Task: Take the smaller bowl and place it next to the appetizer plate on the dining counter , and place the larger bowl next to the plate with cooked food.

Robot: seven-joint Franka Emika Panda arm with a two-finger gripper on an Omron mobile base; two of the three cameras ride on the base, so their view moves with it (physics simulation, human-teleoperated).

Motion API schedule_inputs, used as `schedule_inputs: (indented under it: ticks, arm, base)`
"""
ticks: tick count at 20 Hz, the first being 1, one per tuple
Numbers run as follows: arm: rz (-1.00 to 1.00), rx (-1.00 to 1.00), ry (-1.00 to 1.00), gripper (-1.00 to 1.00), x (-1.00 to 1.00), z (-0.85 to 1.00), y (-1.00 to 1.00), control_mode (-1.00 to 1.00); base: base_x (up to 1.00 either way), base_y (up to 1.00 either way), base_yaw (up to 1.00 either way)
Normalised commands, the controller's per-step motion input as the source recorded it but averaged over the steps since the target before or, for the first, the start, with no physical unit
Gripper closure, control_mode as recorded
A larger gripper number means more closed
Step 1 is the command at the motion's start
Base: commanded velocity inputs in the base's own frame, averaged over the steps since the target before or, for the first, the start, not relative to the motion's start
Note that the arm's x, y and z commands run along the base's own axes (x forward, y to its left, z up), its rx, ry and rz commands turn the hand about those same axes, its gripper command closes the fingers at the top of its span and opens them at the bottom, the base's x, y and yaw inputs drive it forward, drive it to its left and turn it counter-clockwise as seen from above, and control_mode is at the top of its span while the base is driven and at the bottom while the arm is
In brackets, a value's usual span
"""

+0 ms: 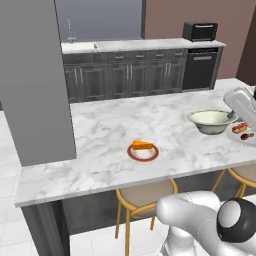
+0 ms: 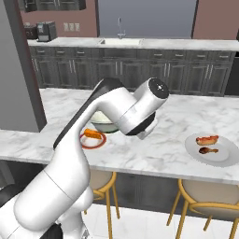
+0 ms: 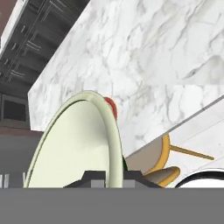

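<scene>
The smaller bowl [image 1: 212, 121] is held up above the dining counter [image 1: 100, 130], well to the right of the appetizer plate [image 1: 143, 151] in the left base view and only seemingly just beside the plate with cooked food [image 1: 241, 133]. In the right base view the bowl [image 2: 103, 122] peeps out behind the arm, just beyond the appetizer plate [image 2: 93, 138], and the plate with cooked food [image 2: 212, 148] lies well apart to the right. The gripper [image 3: 105, 177] is clenched on the bowl's rim [image 3: 113, 144]; in the hand view the pale bowl rises between the 2 finger tips, with a red edge of the appetizer plate [image 3: 110, 105] just past it.

2 stools with tan seats and yellow legs [image 1: 144, 195] stand under the counter's near edge. A tall grey column [image 1: 35, 80] rises at the counter's left end. Behind the counter runs a row of dark grey cabinets [image 1: 130, 75] with a sink and tap [image 1: 72, 37] and a black toaster oven [image 1: 200, 31]. A coffee machine [image 2: 45, 31] stands at the left of that worktop. No writing is readable.
</scene>
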Motion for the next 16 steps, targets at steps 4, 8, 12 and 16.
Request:
schedule_inputs:
  ticks: [4,8,12,16]
  arm:
    - [-0.03,0.00,0.00,1.00,0.59,-0.36,0.00,-1.00]
    - [-0.01,0.00,0.00,1.00,0.53,-0.42,0.00,-1.00]
    - [0.00,0.00,0.00,1.00,0.38,-0.42,0.00,-1.00]
    - [0.00,0.00,0.00,1.00,0.22,-0.40,0.00,-1.00]
  base:
    - [0.00,0.00,0.00]
    - [0.00,0.00,0.00]
    - [0.00,0.00,0.00]
    - [0.00,0.00,0.00]
